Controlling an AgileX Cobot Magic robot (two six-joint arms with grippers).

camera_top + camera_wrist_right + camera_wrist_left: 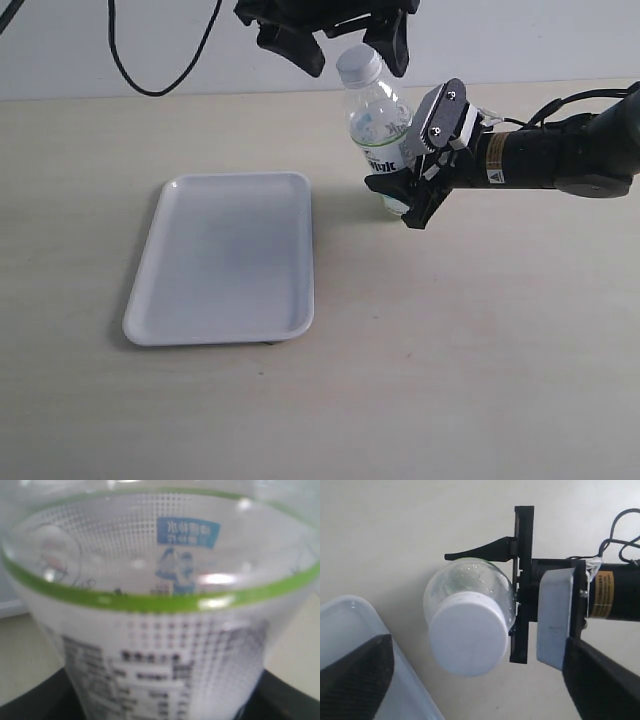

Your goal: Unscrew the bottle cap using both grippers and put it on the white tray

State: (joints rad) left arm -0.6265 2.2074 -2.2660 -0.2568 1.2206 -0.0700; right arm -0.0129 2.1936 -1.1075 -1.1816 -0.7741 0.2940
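Note:
The clear bottle (378, 130) is held slightly tilted over the table, right of the white tray (225, 255), with its white cap (358, 62) screwed on. My right gripper (405, 170), with black jaws, reaches in from the right and is shut on the bottle's lower body. The bottle's label (160, 645) fills the right wrist view. My black left gripper (355, 55) hangs open over the top. Its fingers (355, 675) stand wide on either side of the cap (467, 632) without touching it. The tray's corner (350, 625) shows in the left wrist view.
A black cable (150, 70) hangs down against the back wall at the upper left. The right arm's black cylinder (560, 150) stretches across the table on the right.

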